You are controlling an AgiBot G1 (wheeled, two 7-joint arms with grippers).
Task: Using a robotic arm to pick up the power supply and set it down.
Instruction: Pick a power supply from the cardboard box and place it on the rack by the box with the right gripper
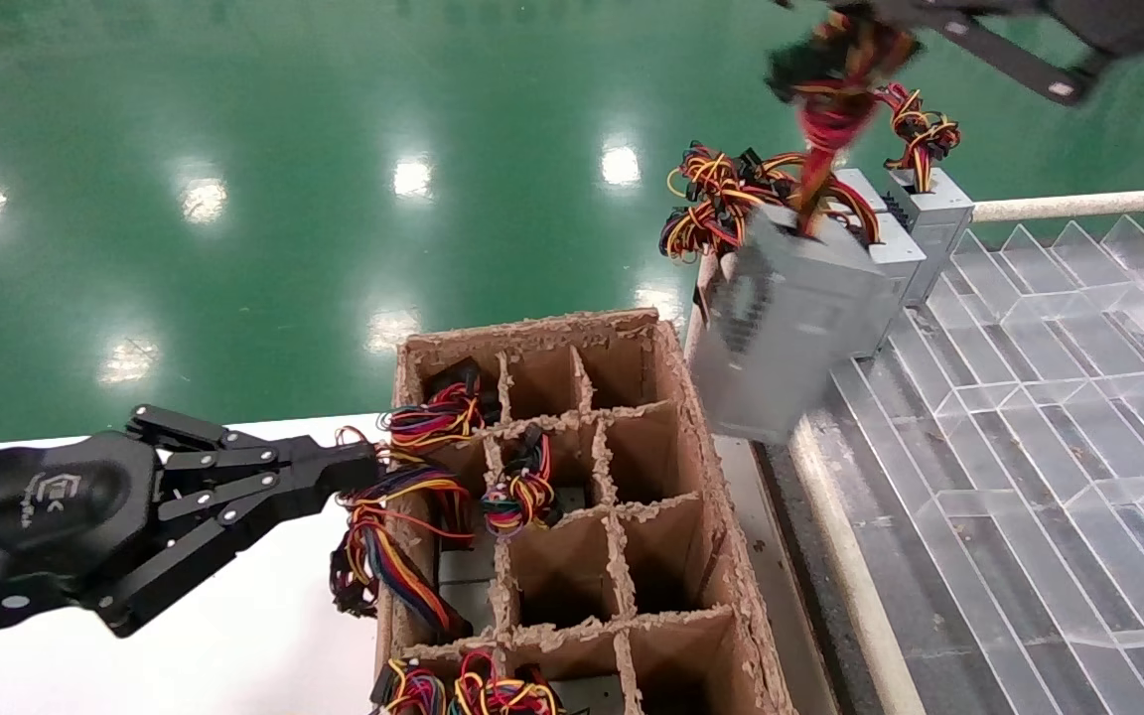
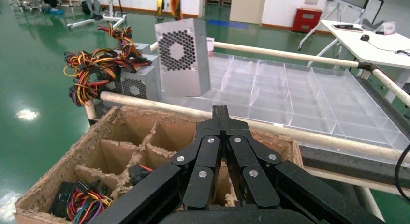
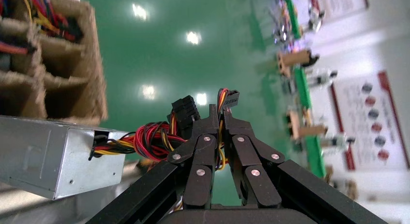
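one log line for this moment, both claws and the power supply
right claw: shut on wires, power supply hanging over tray edge | left claw: shut, beside cardboard box

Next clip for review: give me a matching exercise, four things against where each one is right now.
Things
1. power supply
2. right claw
3. left claw
4. cardboard crate

Places
A. shut on the wire bundle, high up
B. hanging by its wires over the edge of the clear tray
C. at the near left side of the crate, beside loose wires
D. between the white table and the tray, divided into cells

Pairs: 1-B, 2-A, 3-C, 4-D
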